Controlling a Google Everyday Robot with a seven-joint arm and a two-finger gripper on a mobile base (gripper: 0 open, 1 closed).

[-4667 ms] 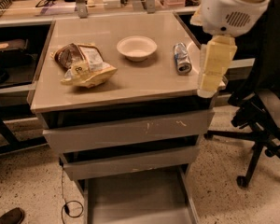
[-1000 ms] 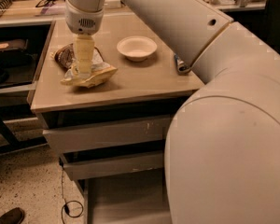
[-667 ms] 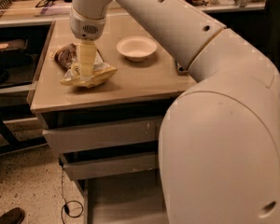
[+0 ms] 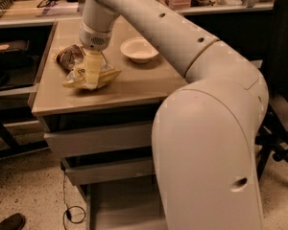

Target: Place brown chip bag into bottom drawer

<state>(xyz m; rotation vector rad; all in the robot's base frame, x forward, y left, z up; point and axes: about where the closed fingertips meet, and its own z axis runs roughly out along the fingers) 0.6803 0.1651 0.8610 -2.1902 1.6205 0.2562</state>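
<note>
Pale robot arm (image 4: pixel 206 128): fills right side, reaches left over cabinet top (image 4: pixel 134 87). Bottom drawer (image 4: pixel 122 205): pulled open under two upper drawers. Brown chip bag (image 4: pixel 69 57): lying on top, left side, near white bowl (image 4: pixel 139 49). Gripper (image 4: pixel 93 80): pointing down onto bag; open or closed, cannot tell.

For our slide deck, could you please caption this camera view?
Gripper at the brown chip bag atop the cabinet, white bowl beside, bottom drawer open below.
</note>
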